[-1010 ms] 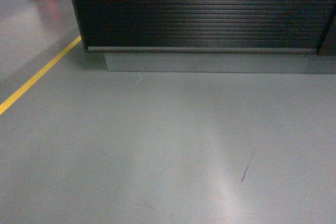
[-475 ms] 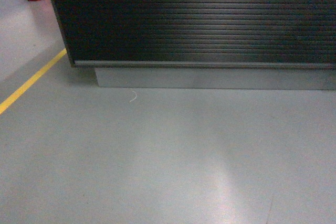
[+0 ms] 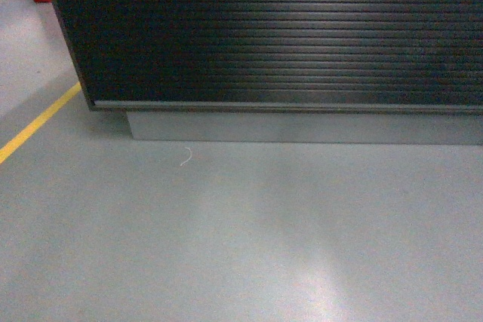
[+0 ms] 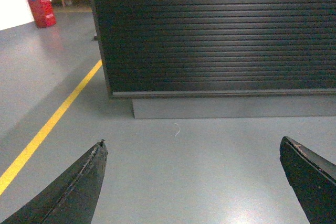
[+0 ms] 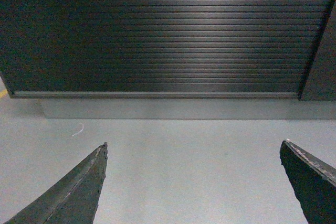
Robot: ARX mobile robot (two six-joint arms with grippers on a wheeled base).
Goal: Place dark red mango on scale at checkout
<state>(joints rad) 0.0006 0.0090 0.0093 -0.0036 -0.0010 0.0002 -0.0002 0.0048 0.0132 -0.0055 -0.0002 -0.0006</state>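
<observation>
the checkout (image 3: 279, 35) is filling the head view, both grippers, left gripper (image 4: 191, 148) and right gripper (image 5: 193, 148), hanging before it, fingers spread apart, holding nothing.

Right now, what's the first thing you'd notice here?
A big black checkout with a ribbed front fills the top of the head view, standing on a grey plinth. A yellow line crosses the grey floor at left, and both grippers are wide open, empty.
</observation>
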